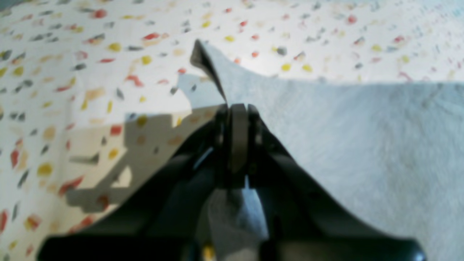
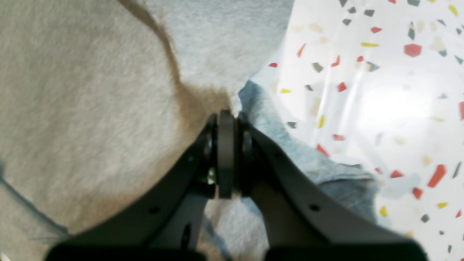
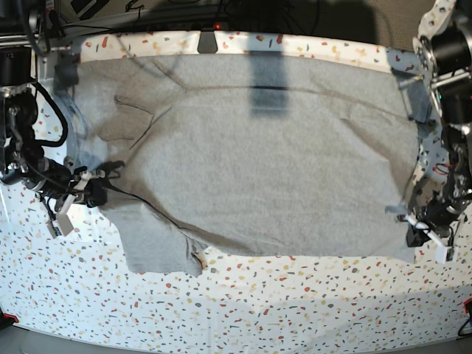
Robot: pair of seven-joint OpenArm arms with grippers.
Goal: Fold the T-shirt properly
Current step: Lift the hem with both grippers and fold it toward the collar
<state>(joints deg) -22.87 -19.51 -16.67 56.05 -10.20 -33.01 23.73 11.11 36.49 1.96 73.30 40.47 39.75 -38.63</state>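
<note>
both grippers are clamped on the grey t-shirt [image 3: 258, 162], spread across the speckled table [image 3: 295, 310]: left gripper [image 1: 237, 108] pinches a raised edge just ahead of it, right gripper [image 2: 226, 116] bunches cloth at its tips. uneven lifting could drag the sleeve crooked or slip the thin pinch.

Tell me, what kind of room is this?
Probably a robot lab or workshop. A grey T-shirt lies on a speckled table, a robot arm stands at each side, and cables run behind.

Plain heather-grey T-shirt [image 3: 258, 162] on a white table [image 3: 295, 310] speckled red, yellow and grey.
</note>
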